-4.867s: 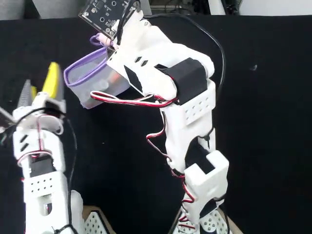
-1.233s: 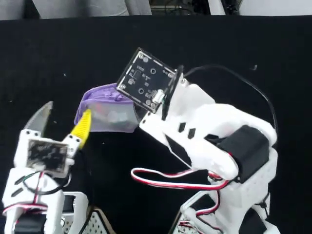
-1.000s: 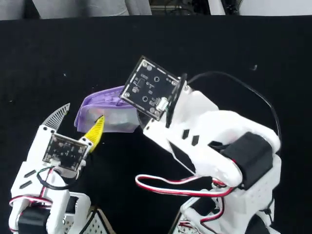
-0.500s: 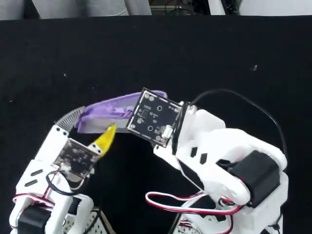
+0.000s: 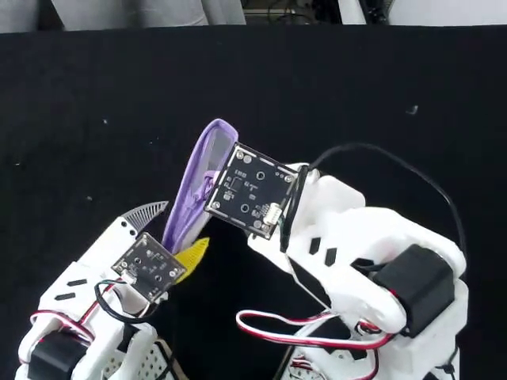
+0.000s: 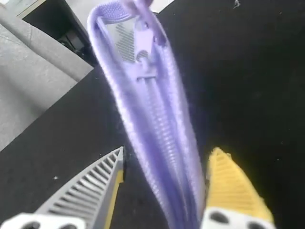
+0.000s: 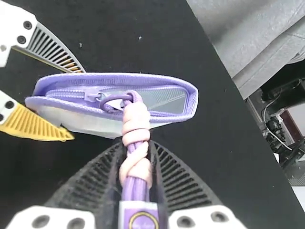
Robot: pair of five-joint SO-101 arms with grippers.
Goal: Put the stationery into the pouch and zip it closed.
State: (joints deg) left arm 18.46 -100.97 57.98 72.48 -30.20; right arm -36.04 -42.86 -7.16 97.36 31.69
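So my right hand (image 7: pixel 135 143) is pressed together on the pink and purple knotted cord pull (image 7: pixel 135 136), black fingers (image 7: pixel 97 179) squeezing it from both sides. The cord loops through a purple ring (image 7: pixel 114 100) on the zipper slider (image 7: pixel 92 97) of the translucent pouch with purple fabric trim (image 7: pixel 157 102). From the slider out to the end at the left of the right wrist frame the zip looks done up. On the other side of the slider the mouth gapes, and I can't tell what's inside.

From above, the pouch (image 5: pixel 200 178) stands up on edge in the middle of the frame. It slants from its top end just left of my right wrist's circuit board (image 5: pixel 252 190) down toward the lower left, over the black bench (image 5: pixel 380 79).

My left hand (image 5: pixel 182 225) sits at the lower left, spread wide, with the pouch's lower end running between the fingers. In the left wrist frame the yellow finger (image 6: pixel 228 183) is right up against the purple trim (image 6: pixel 157 124), while the grey ribbed finger (image 6: pixel 90 188) stands a bit apart from it.
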